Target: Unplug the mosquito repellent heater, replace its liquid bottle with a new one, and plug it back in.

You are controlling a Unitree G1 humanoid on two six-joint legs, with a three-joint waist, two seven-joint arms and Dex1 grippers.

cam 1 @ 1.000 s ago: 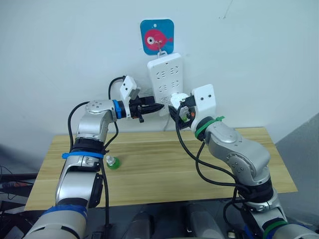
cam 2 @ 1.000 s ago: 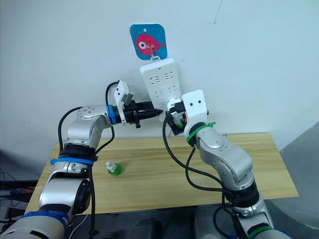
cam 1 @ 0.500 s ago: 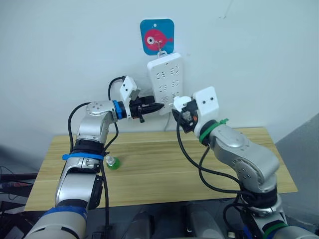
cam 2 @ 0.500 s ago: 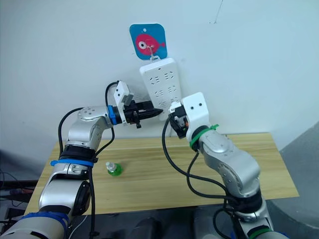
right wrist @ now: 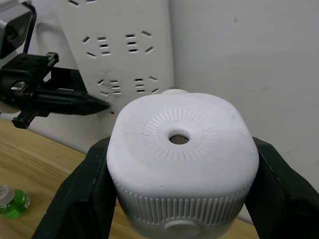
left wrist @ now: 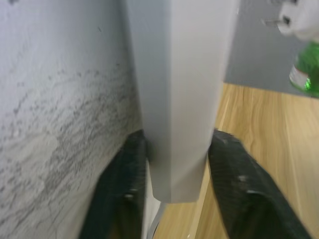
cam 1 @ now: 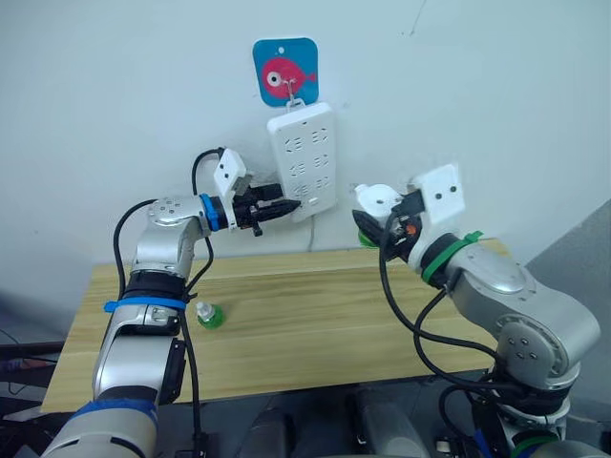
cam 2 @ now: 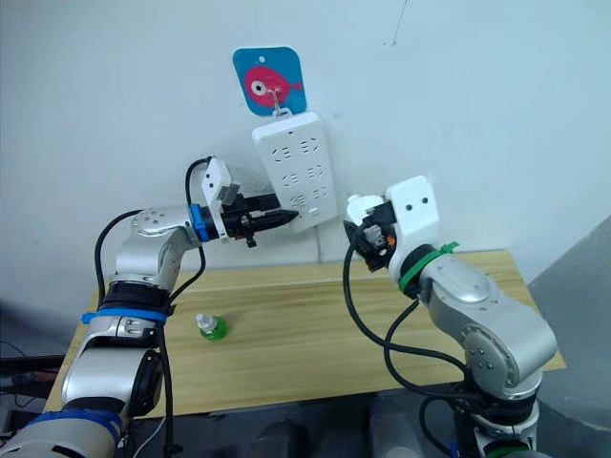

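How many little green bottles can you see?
2: one stands on the table near the left arm, bottle; another bottle hangs under the heater in the right claw.

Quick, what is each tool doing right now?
Left tool: closed on the lower end of the power strip, one finger on each side.
Right tool: closed on the mosquito repellent heater, held clear of the strip.

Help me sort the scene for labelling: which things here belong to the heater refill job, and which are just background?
Part of the job:
- mosquito repellent heater, held in the right gripper
- power strip, steadied by the left gripper
- green bottle on the table

Just background:
- fish wall hook
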